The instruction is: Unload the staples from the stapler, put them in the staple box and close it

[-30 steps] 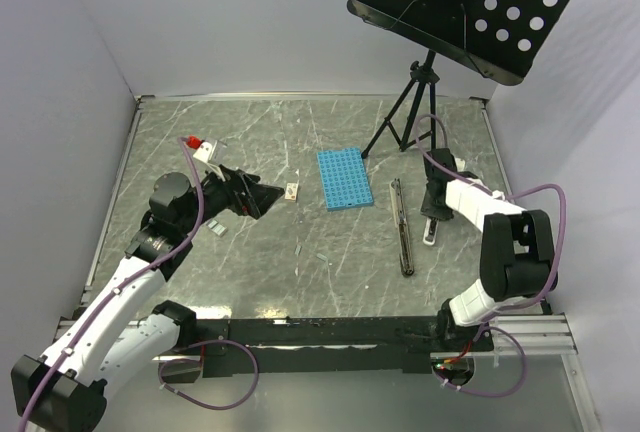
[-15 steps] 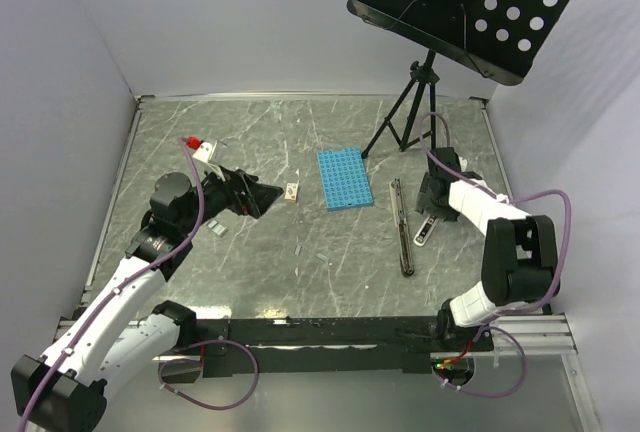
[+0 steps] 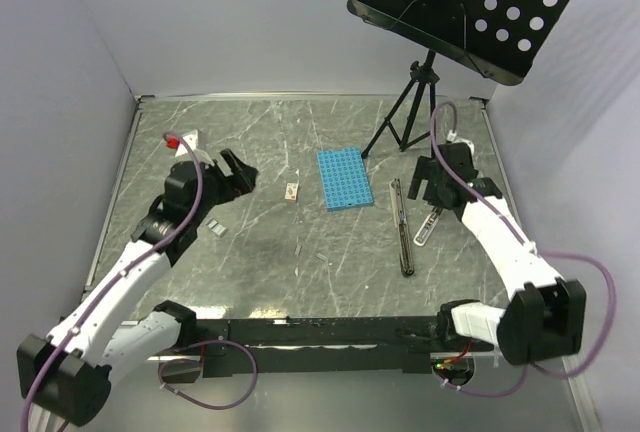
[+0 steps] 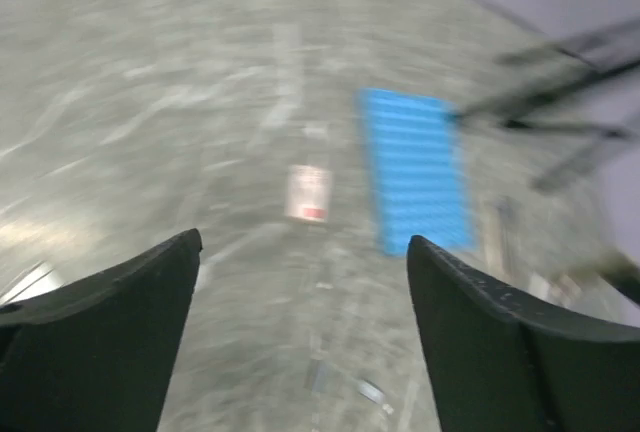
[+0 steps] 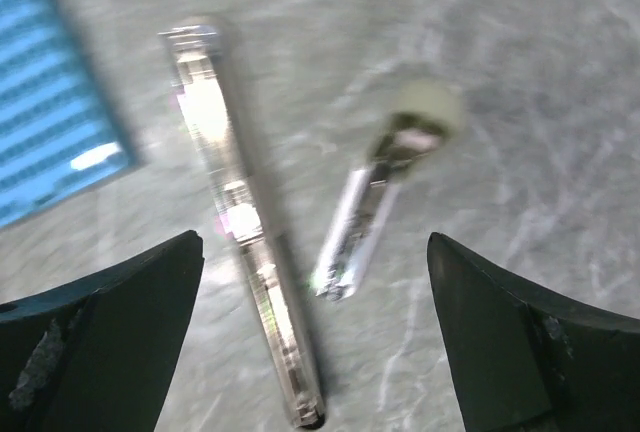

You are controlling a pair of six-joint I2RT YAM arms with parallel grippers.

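Note:
The stapler lies lengthwise on the table right of centre, slim and black. Its silvery strip faces up in the right wrist view. A pale grey rounded piece with a metal tongue lies free just right of it. My right gripper hovers above both, open and holding nothing. My left gripper is far to the left, open and empty, pointing toward the middle of the table. Small grey strips that look like staples lie loose on the table.
A blue rack lies flat behind the centre, with a small tan box to its left. A black tripod with a perforated music desk stands at the back right, close to my right arm.
My right gripper opened, let go of the pale grey piece and lifted back from it; the piece now rests beside the stapler. My left gripper drew back to the left.

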